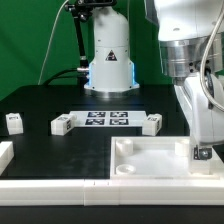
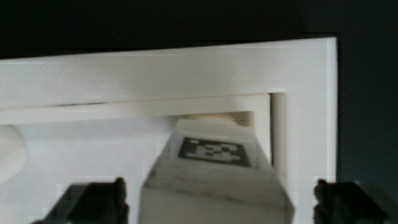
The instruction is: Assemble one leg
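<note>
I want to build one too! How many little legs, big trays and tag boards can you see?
Legs: 4
Tray: 1
Marker board: 1
Total: 6

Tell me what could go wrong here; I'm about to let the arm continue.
1. The leg sits tight in the corner of the white tray piece; a descending finger may hit the tray's wall.
2. The gripper seems open around the leg, which looks tilted, so closing may clamp it crooked.
</note>
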`<state>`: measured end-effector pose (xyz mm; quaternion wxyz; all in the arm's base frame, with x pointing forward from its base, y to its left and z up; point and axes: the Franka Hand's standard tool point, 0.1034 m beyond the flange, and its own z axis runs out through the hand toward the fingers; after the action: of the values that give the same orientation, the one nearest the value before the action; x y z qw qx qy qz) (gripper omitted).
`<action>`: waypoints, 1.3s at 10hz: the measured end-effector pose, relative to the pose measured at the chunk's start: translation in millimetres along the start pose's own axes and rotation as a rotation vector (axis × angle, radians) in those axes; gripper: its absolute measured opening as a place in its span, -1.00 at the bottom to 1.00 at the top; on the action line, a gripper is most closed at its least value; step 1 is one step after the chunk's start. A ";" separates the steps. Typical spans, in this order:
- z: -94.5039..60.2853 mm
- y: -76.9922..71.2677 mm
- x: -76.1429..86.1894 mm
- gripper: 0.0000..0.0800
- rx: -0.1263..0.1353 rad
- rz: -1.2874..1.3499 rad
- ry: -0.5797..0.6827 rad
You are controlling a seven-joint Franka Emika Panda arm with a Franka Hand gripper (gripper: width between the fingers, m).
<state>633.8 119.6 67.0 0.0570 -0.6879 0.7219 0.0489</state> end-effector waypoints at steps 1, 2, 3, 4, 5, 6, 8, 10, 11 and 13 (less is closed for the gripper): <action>-0.5 0.2 -0.5 0.56 -0.004 -0.070 -0.001; -0.9 -0.2 -1.2 0.60 -0.004 -0.166 -0.001; -1.3 0.2 -2.1 0.60 -0.010 -0.295 0.003; -1.3 0.6 -3.4 0.62 -0.015 -0.430 0.010; -1.2 0.8 -3.5 0.62 -0.018 -0.588 0.015; -1.1 1.1 -4.2 0.62 -0.019 -0.646 0.016; -1.2 1.0 -3.4 0.62 -0.025 -0.879 0.023; -1.4 0.8 -2.3 0.62 -0.040 -1.091 0.042; -1.3 1.1 -2.6 0.62 -0.049 -1.175 0.052; -1.4 0.9 -1.2 0.62 -0.058 -1.350 0.055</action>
<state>633.0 120.6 68.5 0.0381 -0.9903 0.1335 0.0045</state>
